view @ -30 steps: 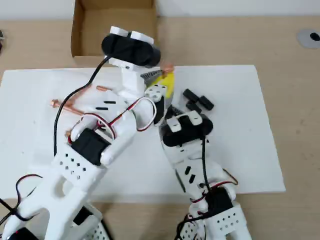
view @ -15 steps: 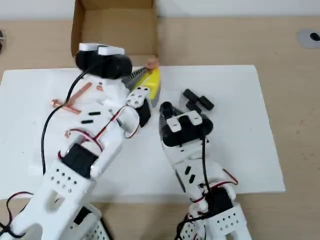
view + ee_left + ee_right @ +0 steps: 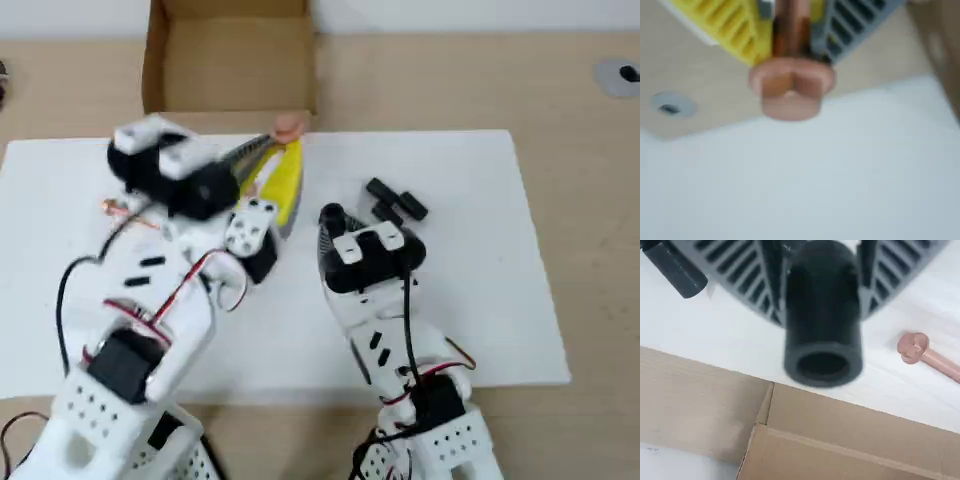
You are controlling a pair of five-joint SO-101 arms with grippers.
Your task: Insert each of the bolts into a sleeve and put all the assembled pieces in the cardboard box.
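1. The left gripper (image 3: 280,148) is pinching a copper bolt (image 3: 791,90) by the shank, yellow finger on 1 side and grey finger on the other. The flanged head pokes out just past the fingertips. I can't tell how much shank runs back between them.
2. The right gripper (image 3: 328,226) is clamped around the barrel of a black sleeve (image 3: 823,330). The open bore sticks out beyond the fingertips, nothing blocking it.
3. My guess on the bolt: rigid, light, smooth metal. A round shank likes to roll or pivot in a 2-finger pinch, so squeeze it square across the shank, close behind the head.
4. The sleeve looks like stiff plastic, light and not fragile. Holding it mid-barrel keeps the mouth free, which seems right.
5. Spare sleeves (image 3: 395,200) lie on the white sheet (image 3: 470,280), off to the side of the right fingers. 1 loose bolt (image 3: 927,356) sits out past the sleeve's mouth, near the cardboard box (image 3: 235,70).
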